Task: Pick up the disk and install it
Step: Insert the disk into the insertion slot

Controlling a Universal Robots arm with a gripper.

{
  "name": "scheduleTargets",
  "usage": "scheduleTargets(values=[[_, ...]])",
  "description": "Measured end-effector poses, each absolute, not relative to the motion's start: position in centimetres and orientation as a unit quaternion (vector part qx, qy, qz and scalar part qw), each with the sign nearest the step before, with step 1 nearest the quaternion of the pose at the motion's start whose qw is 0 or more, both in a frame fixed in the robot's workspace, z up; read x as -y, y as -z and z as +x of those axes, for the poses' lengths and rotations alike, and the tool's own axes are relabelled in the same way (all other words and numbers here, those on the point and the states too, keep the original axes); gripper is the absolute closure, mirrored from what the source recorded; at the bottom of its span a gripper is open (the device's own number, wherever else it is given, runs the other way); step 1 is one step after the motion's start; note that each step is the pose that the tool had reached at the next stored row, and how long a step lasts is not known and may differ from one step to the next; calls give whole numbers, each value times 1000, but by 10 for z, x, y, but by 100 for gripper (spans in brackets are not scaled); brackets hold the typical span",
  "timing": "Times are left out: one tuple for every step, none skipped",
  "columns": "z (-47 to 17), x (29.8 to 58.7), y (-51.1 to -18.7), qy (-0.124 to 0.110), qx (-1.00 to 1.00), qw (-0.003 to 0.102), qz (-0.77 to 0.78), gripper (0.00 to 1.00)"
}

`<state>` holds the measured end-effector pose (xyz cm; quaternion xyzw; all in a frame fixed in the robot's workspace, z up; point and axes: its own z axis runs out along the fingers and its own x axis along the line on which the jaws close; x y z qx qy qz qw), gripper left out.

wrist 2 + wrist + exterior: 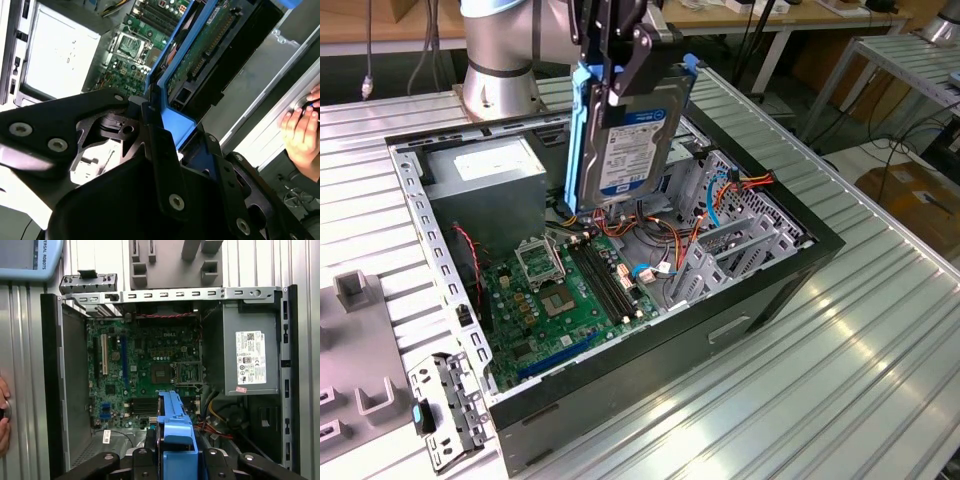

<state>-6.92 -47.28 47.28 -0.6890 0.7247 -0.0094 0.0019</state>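
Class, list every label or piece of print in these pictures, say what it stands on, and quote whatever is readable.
On the disk: a white label, print too small to read.
On the power supply: a white label with fine print and marks, too small to read.
Near the motherboard: a white tag, too small to read.
None of these can be quoted.

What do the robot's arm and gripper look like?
The arm is a thick, silver-grey cylinder with a rounded joint and a pale bluish band at the top. The gripper is matt black. Both wrist views show that it is built from flat, angular links joined by silver screws.
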Motion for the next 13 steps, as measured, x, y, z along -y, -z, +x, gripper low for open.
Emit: scheduleTargets(values=[[-65, 473, -473, 9, -725, 2, -689, 63], [-62, 473, -473, 9, -725, 2, -689, 63], [-60, 473, -473, 9, -725, 2, -689, 63], [-60, 473, -473, 9, -725, 2, -689, 63], [-60, 473, -473, 10, -725, 2, -689, 63], [-60, 473, -473, 10, -725, 2, -689, 63], [-59, 473, -473, 10, -725, 2, -689, 63], [-59, 473, -473, 10, -725, 2, -689, 63], [-59, 473, -473, 10, -725, 2, -689, 63], [-59, 473, -473, 10, -725, 2, -689, 63], [-59, 474, -473, 10, -725, 2, -689, 63], [-59, 474, -473, 10, -725, 2, -689, 63], [-59, 478, -473, 10, -725, 2, -689, 63]])
